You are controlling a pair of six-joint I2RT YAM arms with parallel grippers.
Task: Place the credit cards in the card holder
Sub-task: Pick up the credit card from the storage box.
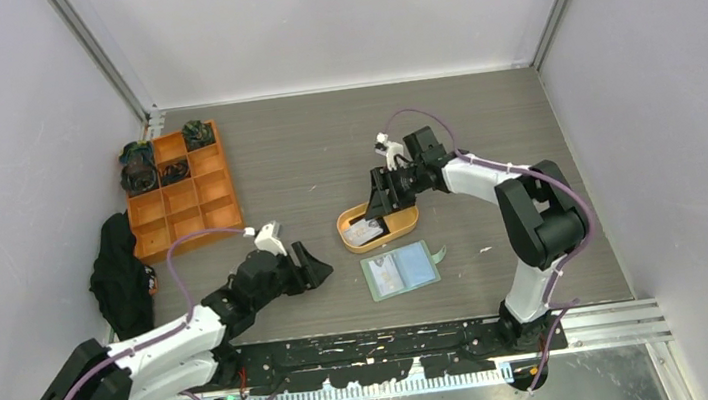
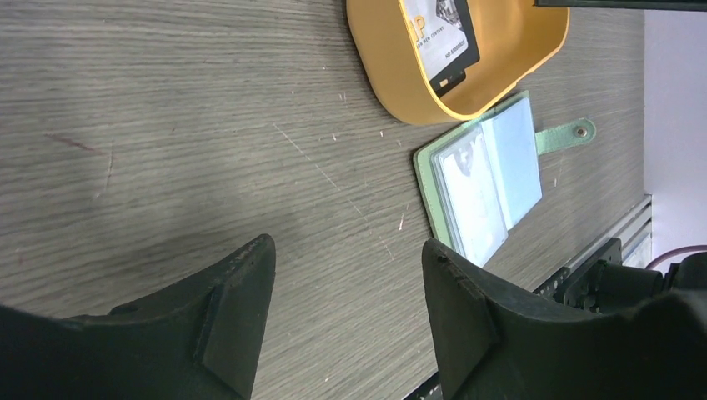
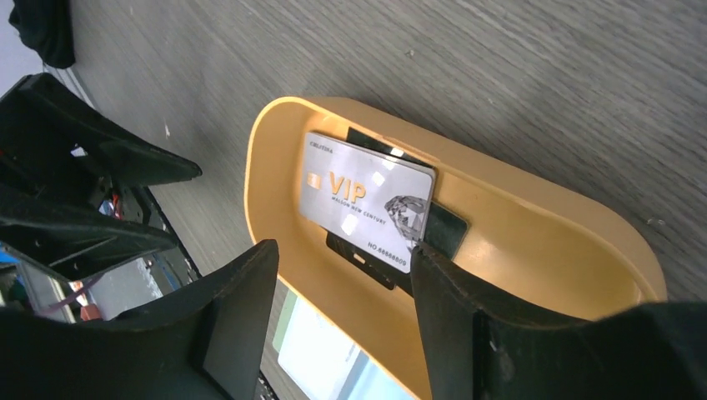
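Several credit cards (image 3: 367, 204) lay stacked in the orange tray (image 3: 534, 242) beneath the right jaws, parted and empty, while the card holder (image 1: 399, 271) lay open on the tabletop (image 1: 305, 155) alongside, the left jaws parted too.

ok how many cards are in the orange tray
2 show: a silver VIP card lying on a black card, both in the tray. More may be hidden underneath.

My worktop (image 1: 305, 155) is grey wood-grain, the oval tray (image 3: 542, 250) mustard orange; its top card (image 3: 367, 200) silver with gold VIP lettering, over a black card (image 3: 446, 232); the card holder (image 2: 479, 183) sage green.
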